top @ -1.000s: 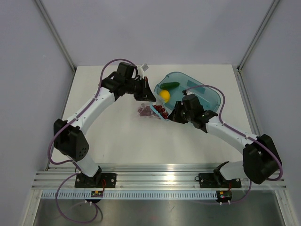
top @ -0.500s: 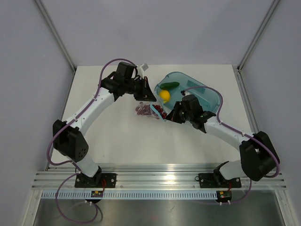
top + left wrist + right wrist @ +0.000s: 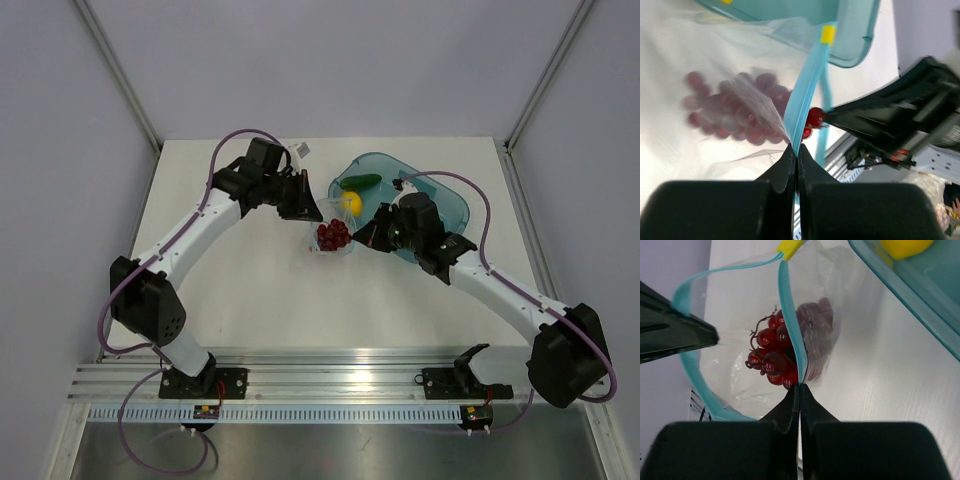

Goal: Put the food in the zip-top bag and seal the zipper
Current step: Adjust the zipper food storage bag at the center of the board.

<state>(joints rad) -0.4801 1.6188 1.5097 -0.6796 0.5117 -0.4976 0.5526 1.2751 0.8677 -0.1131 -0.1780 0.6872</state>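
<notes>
The clear zip-top bag [image 3: 334, 240] hangs open between my two grippers, with the dark red grapes [image 3: 333, 234] inside it. My left gripper [image 3: 306, 212] is shut on one side of the light blue zipper strip [image 3: 807, 95]. My right gripper [image 3: 367, 238] is shut on the other side of the strip [image 3: 790, 325]. The grapes show through the plastic in the left wrist view [image 3: 735, 112] and inside the open mouth in the right wrist view [image 3: 772, 357]. The yellow lemon [image 3: 351, 202] and the dark green cucumber [image 3: 360, 181] lie in the teal tray [image 3: 450, 205].
The teal translucent tray stands at the back right, just behind the bag; its rim shows in the right wrist view [image 3: 910, 305] and the left wrist view [image 3: 855, 45]. A small white object [image 3: 298, 150] sits on top of the left gripper. White walls enclose the table.
The right gripper lifted its side of the bag and pulled its mouth open. The grapes shifted right with it, now bunched between the grippers. The right arm moved up and back.
</notes>
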